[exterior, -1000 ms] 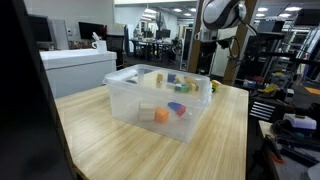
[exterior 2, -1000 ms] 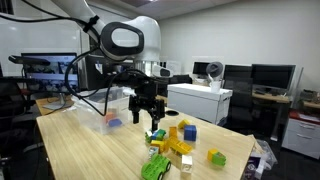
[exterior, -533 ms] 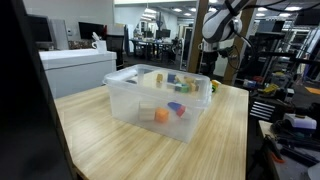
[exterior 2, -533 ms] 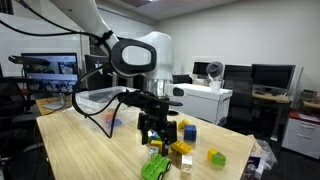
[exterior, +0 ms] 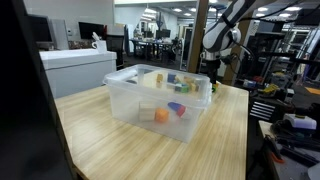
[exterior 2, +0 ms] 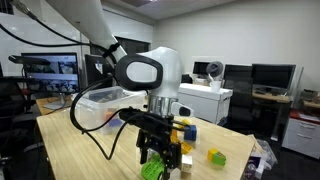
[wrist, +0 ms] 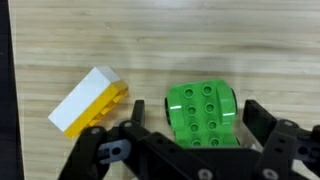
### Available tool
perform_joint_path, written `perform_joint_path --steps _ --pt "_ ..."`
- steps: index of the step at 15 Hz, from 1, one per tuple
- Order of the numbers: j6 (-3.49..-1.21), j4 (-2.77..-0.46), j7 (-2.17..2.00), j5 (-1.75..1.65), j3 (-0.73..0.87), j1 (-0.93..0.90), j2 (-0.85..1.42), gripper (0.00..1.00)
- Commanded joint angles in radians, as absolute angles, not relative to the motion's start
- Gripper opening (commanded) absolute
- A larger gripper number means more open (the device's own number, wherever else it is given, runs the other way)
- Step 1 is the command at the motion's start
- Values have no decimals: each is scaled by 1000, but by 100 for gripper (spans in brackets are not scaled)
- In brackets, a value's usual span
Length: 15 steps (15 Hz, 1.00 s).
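The bin holds an orange block and a blue block. The arm points down, its gripper spread wide over a green block.

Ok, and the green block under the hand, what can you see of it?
Glossy plastic by its look, the green block is a toy car base with rows of round studs facing up. It lies flat on the wooden table, between the open fingers of the hand, apparently untouched. A yellow and white block lies apart beside it.
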State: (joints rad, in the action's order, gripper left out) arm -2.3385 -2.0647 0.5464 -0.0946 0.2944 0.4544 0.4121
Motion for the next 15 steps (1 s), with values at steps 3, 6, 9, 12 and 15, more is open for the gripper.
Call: perform_joint_path --steps 3,6,9,12,15 --pt "-2352 -2032 607 -76 243 495 470 75" --pt "-2300 -2043 621 -70 224 486 444 59" --pt "-2226 -2065 604 -75 217 462 404 42" --pt "-2161 -2092 581 -87 202 426 360 41" --pt "-2135 -2111 533 -110 202 379 297 41"
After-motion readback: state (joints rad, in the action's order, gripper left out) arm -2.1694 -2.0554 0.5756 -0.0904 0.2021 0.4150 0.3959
